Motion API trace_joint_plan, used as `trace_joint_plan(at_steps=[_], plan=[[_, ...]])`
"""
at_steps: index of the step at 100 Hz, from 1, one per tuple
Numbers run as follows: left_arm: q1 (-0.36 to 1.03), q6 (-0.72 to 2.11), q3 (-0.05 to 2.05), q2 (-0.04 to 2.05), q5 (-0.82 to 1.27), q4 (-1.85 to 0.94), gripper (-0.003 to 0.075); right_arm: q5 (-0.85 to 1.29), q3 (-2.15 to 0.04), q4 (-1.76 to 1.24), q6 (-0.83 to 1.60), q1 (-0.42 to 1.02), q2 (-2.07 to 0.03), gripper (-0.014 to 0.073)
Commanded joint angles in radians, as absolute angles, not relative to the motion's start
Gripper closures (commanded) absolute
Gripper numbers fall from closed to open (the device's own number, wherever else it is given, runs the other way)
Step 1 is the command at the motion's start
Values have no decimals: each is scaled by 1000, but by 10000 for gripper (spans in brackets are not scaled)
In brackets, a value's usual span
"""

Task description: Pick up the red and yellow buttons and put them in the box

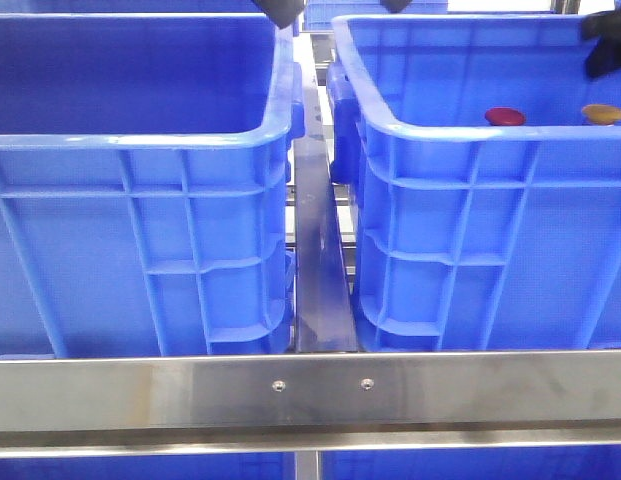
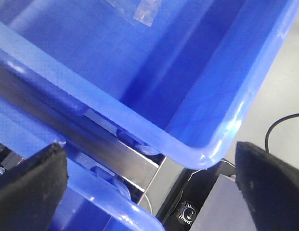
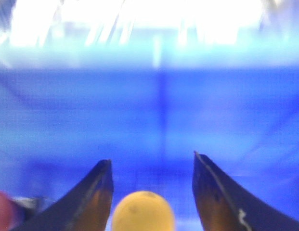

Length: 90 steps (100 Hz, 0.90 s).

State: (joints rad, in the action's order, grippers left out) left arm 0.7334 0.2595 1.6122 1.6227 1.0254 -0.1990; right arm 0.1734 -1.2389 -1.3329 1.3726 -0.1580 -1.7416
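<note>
The dark red button [image 1: 505, 116] and the orange-yellow button [image 1: 602, 113] lie inside the right blue crate [image 1: 460, 130]. A second blue crate [image 1: 140, 140] that looks the same stands on the left, and no buttons show in it. My right gripper [image 1: 602, 45] hangs over the right crate's far right side, above the yellow button. In the right wrist view it [image 3: 151, 158] is open, with the yellow button [image 3: 143, 211] between the fingers, untouched, and the red button [image 3: 1, 209] off to one side. My left gripper [image 1: 280, 12] is at the left crate's far right corner, open and empty [image 2: 151, 187].
A steel rail [image 1: 320, 260] runs between the two crates and a steel crossbar [image 1: 310, 385] spans the front. The left wrist view shows both crate rims [image 2: 207, 154], the rail and a black cable [image 2: 279, 125] beyond them. More blue crates sit below the crossbar.
</note>
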Motion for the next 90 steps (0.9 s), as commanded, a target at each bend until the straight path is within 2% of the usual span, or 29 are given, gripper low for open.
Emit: trace_joint_plan(at_steps=[1, 10, 17, 47, 68, 90], plan=[[741, 261, 1645, 1575, 971, -218, 70, 161, -1225, -1344, 1390, -174, -1621, 190], [741, 261, 1645, 1575, 971, -218, 70, 146, -1159, -1344, 1390, -175, -1536, 216], [741, 261, 1645, 1575, 968, -218, 70, 139, -1102, -1344, 1390, -175, -1464, 269], [741, 261, 1645, 1575, 902, -218, 70, 141, -846, -1344, 1390, -175, -1131, 666], [741, 261, 1645, 1575, 877, -218, 76, 152, -663, -1344, 1390, -175, -885, 662], [741, 261, 1645, 1575, 859, -218, 139, 158, -496, -1344, 1390, -175, -608, 662]])
